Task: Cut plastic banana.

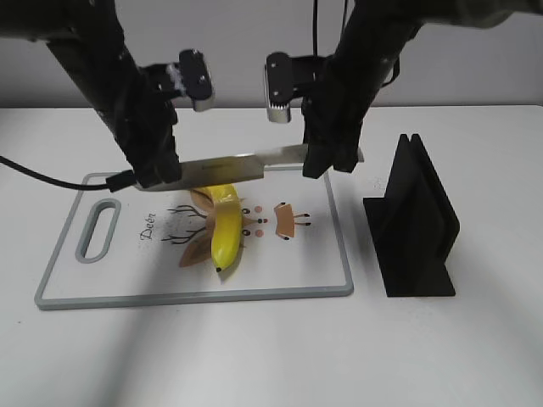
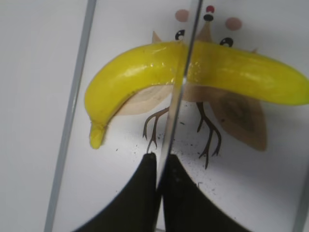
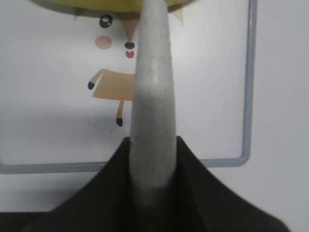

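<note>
The plastic banana [image 1: 226,233] lies whole on the white cutting board [image 1: 127,271], stem end toward the back. A knife [image 1: 237,168] is held level across it. My left gripper [image 1: 157,178] is shut on the blade's tip end. My right gripper [image 1: 327,161] is shut on the pale handle. In the left wrist view the thin blade [image 2: 181,87] crosses the middle of the banana [image 2: 140,77] beyond my shut jaws [image 2: 159,159]. In the right wrist view the handle [image 3: 152,96] sits between my jaws [image 3: 152,159]. I cannot tell whether the blade touches the banana.
A black knife stand [image 1: 416,225] stands on the table to the right of the board. The board has a grey rim [image 3: 248,96], a handle slot [image 1: 99,229] at its left and a printed deer picture.
</note>
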